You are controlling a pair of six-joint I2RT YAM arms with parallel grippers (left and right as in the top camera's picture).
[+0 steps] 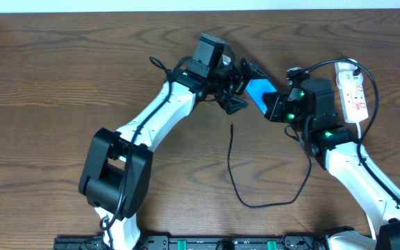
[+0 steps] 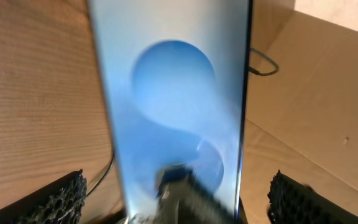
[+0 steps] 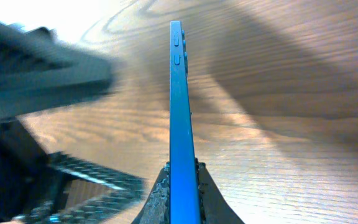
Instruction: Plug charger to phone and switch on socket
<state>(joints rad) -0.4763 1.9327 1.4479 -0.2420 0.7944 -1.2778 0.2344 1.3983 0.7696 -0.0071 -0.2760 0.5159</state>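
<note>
Phone point(image 1: 258, 90): I see a slim blue edge with side buttons and a pale blue screen with a round disc, between both hands.
Right hand point(image 3: 180, 190): clenched on the phone's end.
Left hand point(image 1: 236, 89): released, fingers wide either side.
Charger point(image 1: 230, 156): loose on the table point(image 1: 47, 104), at the phone's 6 o'clock.

A robotics lab or test station is indicated. A broad brown wood-grain bench point(image 1: 47, 104) is viewed by a fixed camera from above. 2 white-and-black jointed robot arms, the left arm point(image 1: 155, 112) and the right arm point(image 1: 367, 177), are mounted at its near edge. A black equipment rail with green fittings point(image 1: 207, 243) is fixed along that same edge. At the bench, a white elongated power strip with red marks point(image 1: 353, 94), a long thin black cable point(image 1: 230, 160) and a blue-screened slim smartphone point(image 1: 259, 90) are set out as test props. A pale wall strip point(image 1: 186, 4) is seen behind the bench. Each arm is also fitted with its own wrist camera, as on a recording rig.
</note>
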